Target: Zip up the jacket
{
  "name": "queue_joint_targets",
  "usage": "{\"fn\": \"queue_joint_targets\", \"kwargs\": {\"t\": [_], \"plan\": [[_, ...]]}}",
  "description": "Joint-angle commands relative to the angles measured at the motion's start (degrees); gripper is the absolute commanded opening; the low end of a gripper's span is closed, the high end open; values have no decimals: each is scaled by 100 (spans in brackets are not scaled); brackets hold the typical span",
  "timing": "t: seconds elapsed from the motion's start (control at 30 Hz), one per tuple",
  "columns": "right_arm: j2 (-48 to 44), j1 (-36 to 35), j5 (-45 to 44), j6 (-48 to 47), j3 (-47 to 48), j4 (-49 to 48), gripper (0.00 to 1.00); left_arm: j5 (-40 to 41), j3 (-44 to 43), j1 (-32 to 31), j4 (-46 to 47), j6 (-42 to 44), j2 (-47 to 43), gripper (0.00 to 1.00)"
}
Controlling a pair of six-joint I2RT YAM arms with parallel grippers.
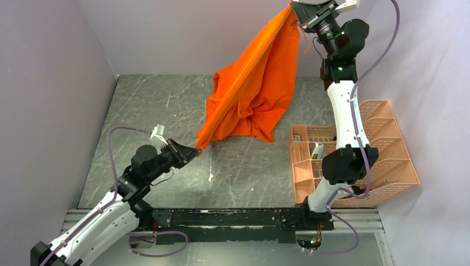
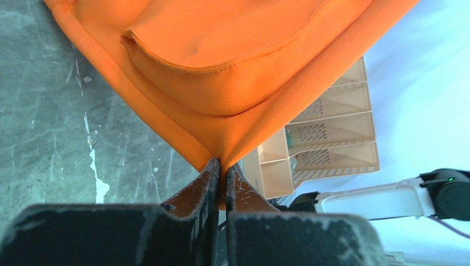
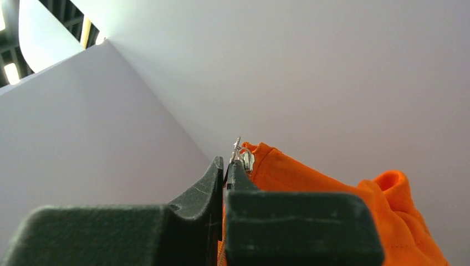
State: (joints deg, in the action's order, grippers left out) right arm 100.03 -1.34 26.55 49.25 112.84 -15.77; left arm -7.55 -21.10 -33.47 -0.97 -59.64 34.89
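The orange jacket (image 1: 252, 94) hangs stretched in the air between my two grippers, its lower folds resting on the table. My left gripper (image 1: 194, 153) is shut on the jacket's bottom corner (image 2: 219, 152), low over the table. The patch pocket (image 2: 221, 66) shows just above that grip. My right gripper (image 1: 296, 12) is raised high at the back, shut on the silver zipper pull (image 3: 239, 155) at the jacket's top edge (image 3: 288, 172). The front seam runs taut between the two grips.
A peach basket rack (image 1: 354, 152) stands at the right of the dark marbled table (image 1: 144, 111), beside my right arm; it also shows in the left wrist view (image 2: 327, 138). Pale walls enclose the table at the left, back and right.
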Motion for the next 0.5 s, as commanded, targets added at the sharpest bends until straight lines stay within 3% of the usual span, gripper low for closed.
{"fn": "queue_joint_targets", "kwargs": {"t": [0.0, 0.2, 0.47], "plan": [[-666, 853, -2247, -117, 249, -1471, 0, 405, 382, 45, -3168, -194, -388, 8], [-846, 1458, -2641, 56, 228, -1108, 0, 643, 351, 43, -3493, -509, -755, 8], [-797, 1940, -2333, 632, 228, -1178, 0, 738, 284, 43, -3374, -397, -607, 8]]}}
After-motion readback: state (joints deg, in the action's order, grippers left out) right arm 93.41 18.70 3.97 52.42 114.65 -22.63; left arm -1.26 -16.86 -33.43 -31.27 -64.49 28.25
